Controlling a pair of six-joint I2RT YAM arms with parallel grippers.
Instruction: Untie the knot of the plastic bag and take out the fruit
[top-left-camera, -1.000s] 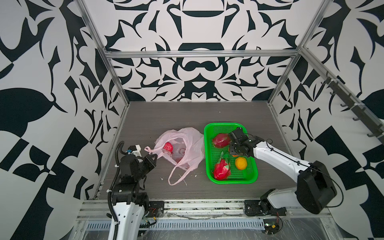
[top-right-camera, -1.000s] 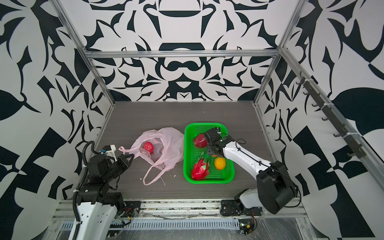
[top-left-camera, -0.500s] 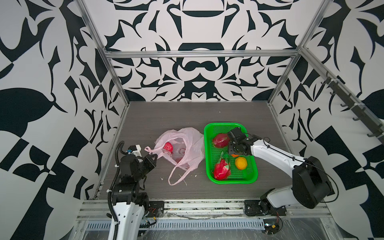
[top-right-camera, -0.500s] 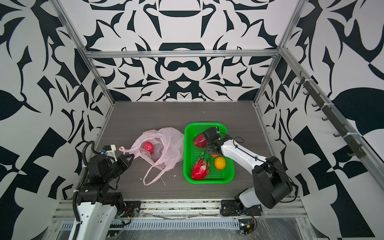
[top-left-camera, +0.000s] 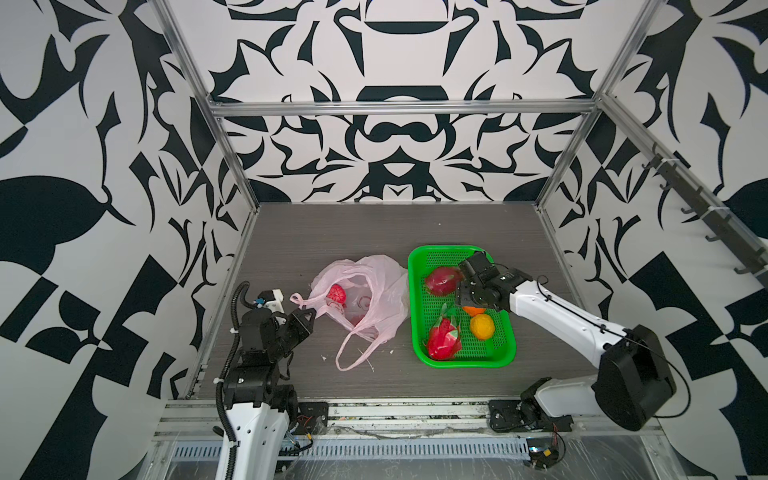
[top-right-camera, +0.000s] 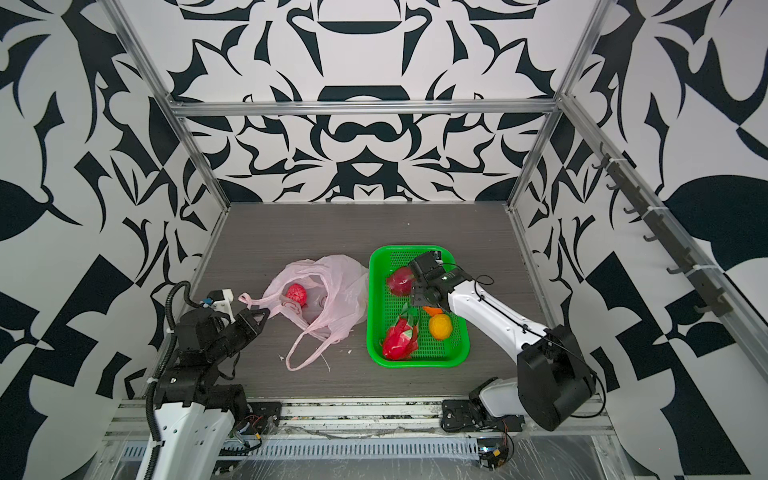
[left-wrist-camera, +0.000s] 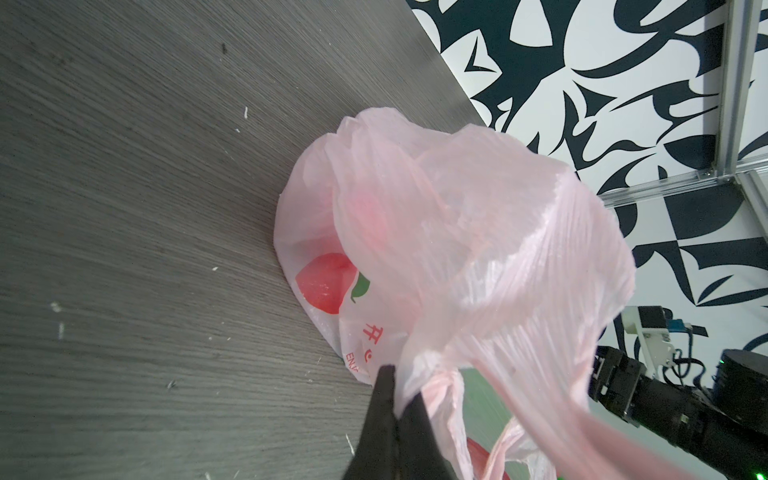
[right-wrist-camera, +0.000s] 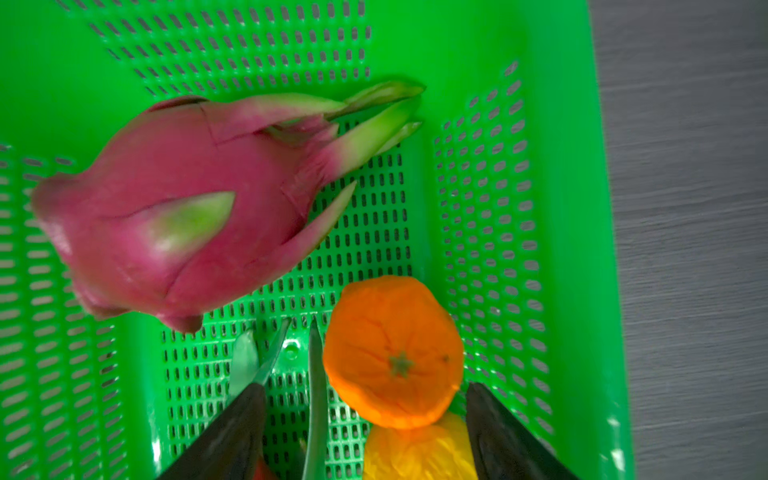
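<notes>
Tabletop (top-left-camera: 332, 232): basket (top-left-camera: 412, 299) holds four fruit (top-left-camera: 444, 281); red fruit (top-left-camera: 336, 294) left in your plastic bag (top-left-camera: 386, 286). Left gripper (left-wrist-camera: 399, 390) jaws clench it; right gripper (right-wrist-camera: 363, 392) jaws released.

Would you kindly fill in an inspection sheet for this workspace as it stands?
Surface: grey wood-grain table.
Job's things: plastic bag open, red bumpy fruit inside; far dragon fruit, near dragon fruit, far orange, near orange in green basket.
Clutter: white flecks beside the bag.
Grippers: left gripper shut on bag handle; right gripper open, jaws astride far orange.
Cables: black hose on left arm; thin cable along right arm.
Surroundings: patterned walls, aluminium frame, hook rail.
</notes>
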